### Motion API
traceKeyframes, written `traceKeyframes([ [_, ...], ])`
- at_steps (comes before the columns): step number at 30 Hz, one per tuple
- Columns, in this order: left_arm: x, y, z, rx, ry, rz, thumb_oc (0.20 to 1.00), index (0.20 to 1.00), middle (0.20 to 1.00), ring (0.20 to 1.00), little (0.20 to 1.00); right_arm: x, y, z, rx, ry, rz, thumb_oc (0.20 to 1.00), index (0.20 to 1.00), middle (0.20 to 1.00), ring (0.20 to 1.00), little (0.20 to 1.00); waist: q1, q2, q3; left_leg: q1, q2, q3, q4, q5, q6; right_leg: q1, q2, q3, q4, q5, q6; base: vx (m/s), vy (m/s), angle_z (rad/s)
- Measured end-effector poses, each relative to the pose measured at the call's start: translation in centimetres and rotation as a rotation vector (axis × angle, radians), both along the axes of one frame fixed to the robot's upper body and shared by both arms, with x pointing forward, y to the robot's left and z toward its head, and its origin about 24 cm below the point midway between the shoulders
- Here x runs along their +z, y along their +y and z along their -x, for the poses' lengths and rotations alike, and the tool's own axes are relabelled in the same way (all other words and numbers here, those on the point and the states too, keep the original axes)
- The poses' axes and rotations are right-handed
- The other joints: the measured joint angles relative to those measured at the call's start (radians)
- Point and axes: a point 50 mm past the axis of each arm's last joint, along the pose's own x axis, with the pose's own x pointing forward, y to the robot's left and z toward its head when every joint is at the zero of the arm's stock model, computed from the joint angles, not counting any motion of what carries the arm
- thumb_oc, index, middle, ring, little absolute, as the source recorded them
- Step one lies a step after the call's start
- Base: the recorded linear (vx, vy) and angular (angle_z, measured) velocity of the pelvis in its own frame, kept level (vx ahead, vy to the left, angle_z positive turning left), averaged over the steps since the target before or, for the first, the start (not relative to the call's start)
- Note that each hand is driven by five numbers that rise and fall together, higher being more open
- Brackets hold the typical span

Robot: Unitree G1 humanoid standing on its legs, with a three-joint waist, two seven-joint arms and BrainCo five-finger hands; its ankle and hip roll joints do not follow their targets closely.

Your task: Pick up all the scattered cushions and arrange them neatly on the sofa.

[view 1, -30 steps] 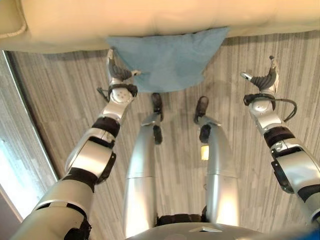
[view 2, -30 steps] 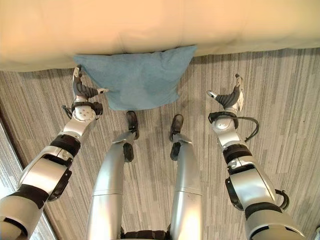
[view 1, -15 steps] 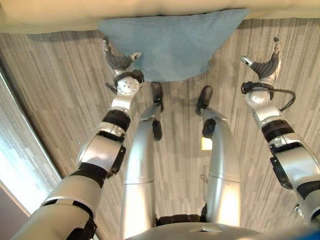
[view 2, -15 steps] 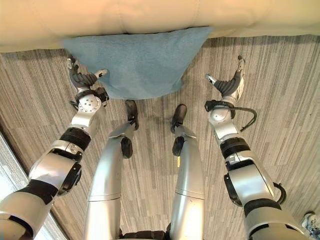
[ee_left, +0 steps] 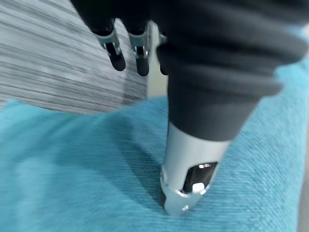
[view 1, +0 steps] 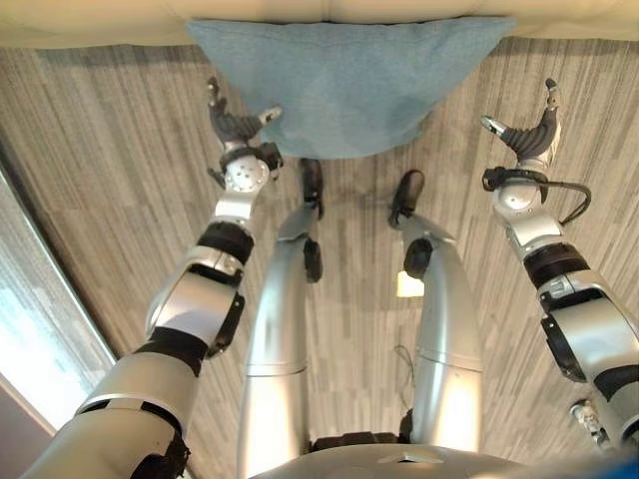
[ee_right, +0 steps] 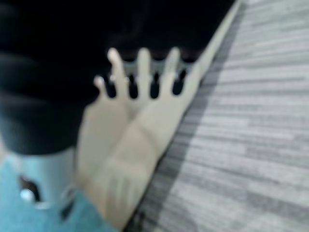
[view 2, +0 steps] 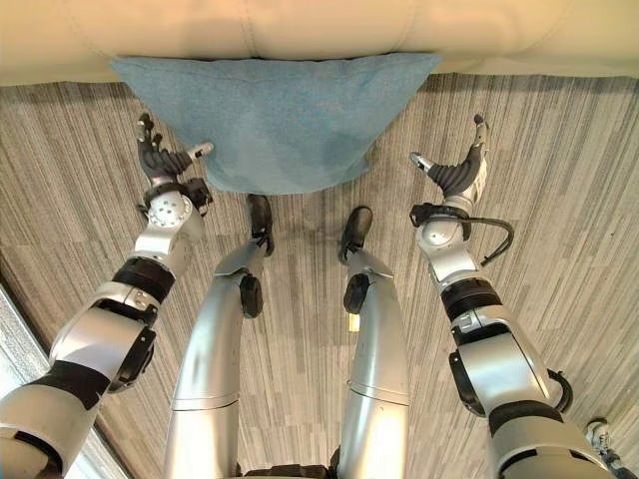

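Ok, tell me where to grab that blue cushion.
Take the blue cushion by its two side edges, one hand each. It leans against the sofa, its near edge on the floor; the left hand is at its left edge, the right hand apart.

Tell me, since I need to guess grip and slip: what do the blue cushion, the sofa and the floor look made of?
Blue cushion: woven fabric, matte; the left wrist view shows a fine ribbed weave. Sofa: cream, smooth with stitched seams, possibly leather or faux leather. Floor: grey streaked planks, likely vinyl or laminate.
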Motion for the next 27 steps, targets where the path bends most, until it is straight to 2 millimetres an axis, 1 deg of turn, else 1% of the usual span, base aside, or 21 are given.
traceKeyframes([
  [1, 0.8, 0.0, -0.1, -0.012, -0.015, -0.026, 1.0, 1.0, 1.0, 1.0, 1.0, 0.5, 0.1, -0.1, 0.009, -0.007, 0.003, 1.0, 1.0, 1.0, 1.0, 1.0, 0.0, 0.0, 0.0, -0.012, -0.001, 0.006, 0.001, -0.001, 0.002, -0.015, -0.001, 0.007, 0.002, 0.002, 0.002, 0.04, 0.054, -0.03],
  [3, 1.5, -0.1, -0.2, -0.022, -0.027, -0.04, 1.0, 1.0, 1.0, 1.0, 1.0, 0.8, 0.2, -0.2, 0.019, -0.014, 0.004, 1.0, 1.0, 1.0, 1.0, 1.0, -0.003, 0.0, 0.0, -0.022, -0.003, 0.012, 0.004, -0.003, 0.004, -0.028, -0.001, 0.017, 0.003, 0.003, 0.005, 0.05, 0.051, -0.03],
  [4, 2.2, -0.2, -0.3, -0.023, -0.033, -0.054, 1.0, 1.0, 1.0, 1.0, 1.0, 1.1, 0.3, -0.3, 0.025, -0.017, 0.006, 1.0, 1.0, 1.0, 1.0, 1.0, -0.004, 0.0, 0.0, -0.03, -0.003, 0.018, 0.006, -0.004, 0.006, -0.039, -0.001, 0.024, 0.004, 0.005, 0.008, 0.04, 0.03, -0.04],
  [7, 3.6, -0.8, -0.5, -0.038, -0.061, -0.072, 1.0, 1.0, 1.0, 1.0, 1.0, 2.2, 0.6, -0.6, 0.03, -0.041, 0.006, 1.0, 1.0, 1.0, 1.0, 1.0, -0.005, 0.0, -0.001, -0.047, -0.005, 0.025, 0.007, -0.005, 0.007, -0.06, -0.002, 0.033, 0.005, 0.005, 0.011, 0.03, 0.023, -0.02],
  [8, 4.3, -1.1, -0.5, -0.048, -0.078, -0.079, 1.0, 1.0, 1.0, 1.0, 1.0, 2.9, 0.8, -0.8, 0.034, -0.053, 0.009, 1.0, 1.0, 1.0, 1.0, 1.0, -0.003, 0.001, -0.001, -0.057, -0.005, 0.033, 0.006, -0.005, 0.008, -0.076, -0.002, 0.041, 0.006, 0.008, 0.014, 0.0, 0.0, 0.0],
  [12, 5.4, -1.7, -0.6, -0.072, -0.103, -0.073, 1.0, 1.0, 1.0, 1.0, 1.0, 4.8, 1.3, -1.5, 0.043, -0.065, 0.04, 1.0, 1.0, 1.0, 1.0, 1.0, 0.007, 0.001, -0.001, -0.086, -0.005, 0.039, 0.006, -0.004, 0.008, -0.111, -0.002, 0.049, 0.012, 0.01, 0.019, 0.0, 0.0, 0.0],
  [13, 5.6, -2.3, -0.6, -0.088, -0.11, -0.076, 1.0, 1.0, 1.0, 1.0, 1.0, 5.4, 1.4, -1.7, 0.05, -0.072, 0.029, 1.0, 1.0, 1.0, 1.0, 1.0, 0.009, 0.003, -0.001, -0.097, -0.005, 0.039, 0.006, -0.004, 0.008, -0.124, -0.002, 0.049, 0.016, 0.01, 0.019, 0.02, -0.022, 0.03],
  [14, 6.0, -2.2, -0.6, -0.086, -0.118, -0.087, 1.0, 1.0, 1.0, 1.0, 1.0, 5.3, 1.3, -1.8, 0.045, -0.055, 0.037, 1.0, 1.0, 1.0, 1.0, 1.0, 0.012, 0.004, -0.002, -0.105, -0.005, 0.039, 0.009, -0.004, 0.008, -0.133, -0.003, 0.049, 0.021, 0.01, 0.021, 0.01, -0.027, 0.04],
  [16, 6.7, -3.1, -0.4, -0.123, -0.148, -0.093, 1.0, 1.0, 1.0, 1.0, 1.0, 6.9, 0.9, -1.8, 0.051, -0.083, 0.037, 1.0, 1.0, 1.0, 1.0, 1.0, 0.032, 0.006, -0.002, -0.118, -0.007, 0.04, 0.004, -0.001, 0.007, -0.152, -0.004, 0.05, 0.025, 0.01, 0.022, 0.02, -0.048, 0.05],
  [18, 6.5, -3.8, -0.4, -0.156, -0.15, -0.088, 1.0, 1.0, 1.0, 1.0, 1.0, 7.8, 0.8, -1.8, 0.052, -0.098, 0.028, 1.0, 1.0, 1.0, 1.0, 1.0, 0.04, 0.007, -0.002, -0.122, -0.009, 0.037, 0.002, 0.0, 0.006, -0.158, -0.007, 0.05, 0.034, 0.005, 0.022, 0.03, -0.075, 0.07],
  [21, 6.9, -4.7, -0.2, -0.191, -0.176, -0.088, 1.0, 1.0, 1.0, 1.0, 1.0, 8.6, 0.5, -1.9, 0.062, -0.099, 0.042, 1.0, 1.0, 1.0, 1.0, 1.0, 0.054, 0.009, -0.003, -0.138, -0.017, 0.028, 0.003, 0.004, 0.0, -0.175, -0.012, 0.048, 0.051, -0.006, 0.023, 0.01, -0.028, 0.1],
  [22, 7.1, -4.8, -0.2, -0.196, -0.186, -0.09, 1.0, 1.0, 1.0, 1.0, 1.0, 8.7, 0.4, -1.9, 0.064, -0.097, 0.042, 1.0, 1.0, 1.0, 1.0, 1.0, 0.055, 0.009, -0.003, -0.142, -0.018, 0.027, 0.004, 0.005, -0.001, -0.181, -0.014, 0.047, 0.056, -0.008, 0.023, 0.02, -0.031, 0.07],
  [27, 8.1, -5.8, 0.1, -0.239, -0.227, -0.081, 1.0, 1.0, 1.0, 1.0, 1.0, 10.3, 0.0, -1.8, 0.103, -0.121, 0.019, 1.0, 1.0, 1.0, 1.0, 1.0, 0.067, 0.01, -0.003, -0.186, -0.021, 0.017, 0.034, 0.007, -0.004, -0.224, -0.02, 0.047, 0.094, -0.016, 0.02, 0.03, -0.046, 0.04],
])
